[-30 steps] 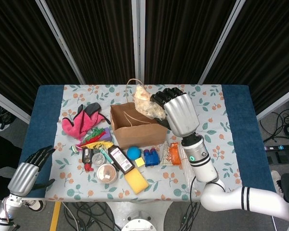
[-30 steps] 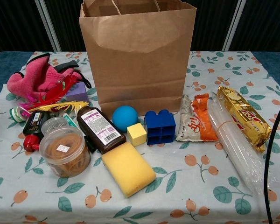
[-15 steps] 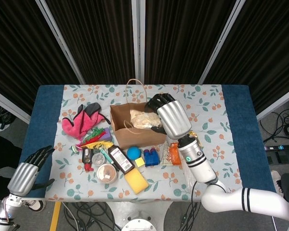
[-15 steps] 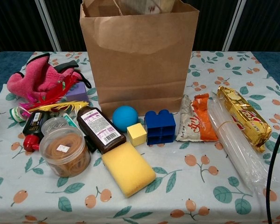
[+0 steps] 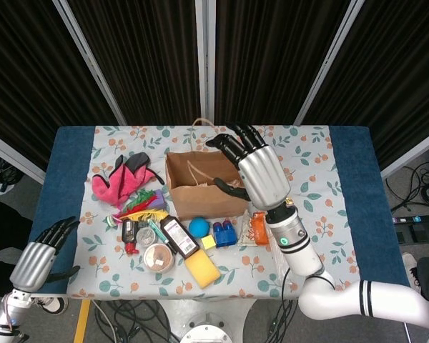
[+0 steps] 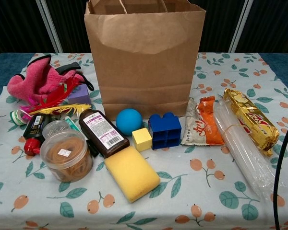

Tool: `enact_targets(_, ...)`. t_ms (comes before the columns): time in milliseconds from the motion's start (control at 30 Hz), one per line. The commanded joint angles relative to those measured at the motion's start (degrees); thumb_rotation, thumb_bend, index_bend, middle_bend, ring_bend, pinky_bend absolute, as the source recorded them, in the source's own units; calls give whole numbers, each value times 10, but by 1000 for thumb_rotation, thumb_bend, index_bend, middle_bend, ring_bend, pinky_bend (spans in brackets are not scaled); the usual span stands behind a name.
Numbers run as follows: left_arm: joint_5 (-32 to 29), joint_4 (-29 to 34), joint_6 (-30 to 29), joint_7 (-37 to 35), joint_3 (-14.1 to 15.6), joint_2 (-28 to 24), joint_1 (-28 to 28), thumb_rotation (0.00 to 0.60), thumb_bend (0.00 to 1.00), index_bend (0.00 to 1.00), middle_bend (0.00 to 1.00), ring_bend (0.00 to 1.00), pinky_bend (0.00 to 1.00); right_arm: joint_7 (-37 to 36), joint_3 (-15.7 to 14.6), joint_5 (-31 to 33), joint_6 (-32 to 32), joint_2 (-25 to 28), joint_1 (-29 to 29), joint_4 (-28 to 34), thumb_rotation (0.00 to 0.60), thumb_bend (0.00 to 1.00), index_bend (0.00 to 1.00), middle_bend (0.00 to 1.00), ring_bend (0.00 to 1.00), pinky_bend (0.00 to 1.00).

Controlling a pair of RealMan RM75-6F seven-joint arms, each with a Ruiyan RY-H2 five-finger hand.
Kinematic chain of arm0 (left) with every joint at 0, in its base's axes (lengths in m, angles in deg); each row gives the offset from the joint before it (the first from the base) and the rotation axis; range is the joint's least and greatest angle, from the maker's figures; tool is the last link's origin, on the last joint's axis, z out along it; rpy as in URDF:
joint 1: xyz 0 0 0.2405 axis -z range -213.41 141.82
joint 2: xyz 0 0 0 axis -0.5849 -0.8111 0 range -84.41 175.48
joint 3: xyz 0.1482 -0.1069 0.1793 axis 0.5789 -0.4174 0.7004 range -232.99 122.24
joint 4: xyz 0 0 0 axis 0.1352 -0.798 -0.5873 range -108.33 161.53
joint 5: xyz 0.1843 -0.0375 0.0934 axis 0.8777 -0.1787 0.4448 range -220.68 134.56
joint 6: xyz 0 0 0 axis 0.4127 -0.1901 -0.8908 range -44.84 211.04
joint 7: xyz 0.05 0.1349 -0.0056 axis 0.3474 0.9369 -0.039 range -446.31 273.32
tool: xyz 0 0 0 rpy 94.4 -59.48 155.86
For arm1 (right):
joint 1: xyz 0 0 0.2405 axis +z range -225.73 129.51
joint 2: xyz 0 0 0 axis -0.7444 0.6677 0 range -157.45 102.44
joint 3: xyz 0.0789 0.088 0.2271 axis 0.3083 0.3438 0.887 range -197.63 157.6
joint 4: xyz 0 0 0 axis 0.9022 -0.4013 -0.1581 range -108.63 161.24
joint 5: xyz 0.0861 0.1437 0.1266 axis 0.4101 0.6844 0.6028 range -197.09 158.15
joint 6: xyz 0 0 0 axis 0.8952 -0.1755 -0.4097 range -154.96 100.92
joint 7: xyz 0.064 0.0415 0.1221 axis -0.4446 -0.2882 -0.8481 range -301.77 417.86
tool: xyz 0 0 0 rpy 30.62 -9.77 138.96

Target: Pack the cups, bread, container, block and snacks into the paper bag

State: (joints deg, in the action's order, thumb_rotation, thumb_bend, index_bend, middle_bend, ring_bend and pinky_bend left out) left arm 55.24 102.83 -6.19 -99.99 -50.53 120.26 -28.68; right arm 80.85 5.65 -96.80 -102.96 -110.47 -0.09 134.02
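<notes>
The brown paper bag [image 5: 200, 187] [image 6: 144, 52] stands upright and open mid-table. My right hand [image 5: 254, 168] hovers over its right rim with fingers spread and nothing in them. I cannot see the bread inside the bag. In front of the bag lie the blue block [image 6: 164, 130] [image 5: 225, 233], the orange snack pack [image 6: 206, 127] [image 5: 257, 229], a gold snack pack [image 6: 252, 120] and a clear sleeve of cups [image 6: 242, 148]. The round container [image 6: 67, 155] [image 5: 159, 257] stands at front left. My left hand [image 5: 39, 261] hangs off the table's left front corner, holding nothing, fingers apart.
A blue ball [image 6: 128, 120], yellow cube [image 6: 142, 139], yellow sponge [image 6: 131, 172] and brown bottle [image 6: 103, 133] lie by the bag's front. A pink glove [image 6: 38, 84], feathers and small items crowd the left side. The cups reach near the table's right front edge.
My right hand carried the wrapped bread down into the bag, let it go, and now has its fingers spread above the rim. The left hand has stayed put.
</notes>
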Motion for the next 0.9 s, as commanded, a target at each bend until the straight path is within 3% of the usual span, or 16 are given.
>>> enact_targets(33, -2, 1, 0, 1, 1, 0, -2, 600, 193, 136, 175, 134, 244, -20, -21, -94, -4, 18, 6, 60, 600, 59, 283, 320, 149, 174)
enact_targets(167, -3, 1, -1, 5, 1, 3, -4, 600, 193, 136, 175, 135, 244, 12, -69, -128, 69, 39, 25, 103, 600, 53, 281, 323, 151, 170)
enact_targets(267, -3, 2, 0, 7, 2, 4, -4, 600, 193, 136, 175, 135, 244, 20, -92, -107, 125, 41, 40, 106, 600, 49, 280, 322, 151, 170)
enact_targets(567, -5, 1, -3, 8, 1, 6, -8, 600, 193, 136, 175, 135, 244, 61, -82, 86, 298, 12, 142, 32, 600, 0, 252, 276, 120, 153)
enact_targets(900, -10, 1, -2, 4, 2, 8, -12, 600, 192, 136, 175, 134, 244, 132, -114, 299, 361, -76, 256, -82, 600, 0, 184, 237, 83, 129)
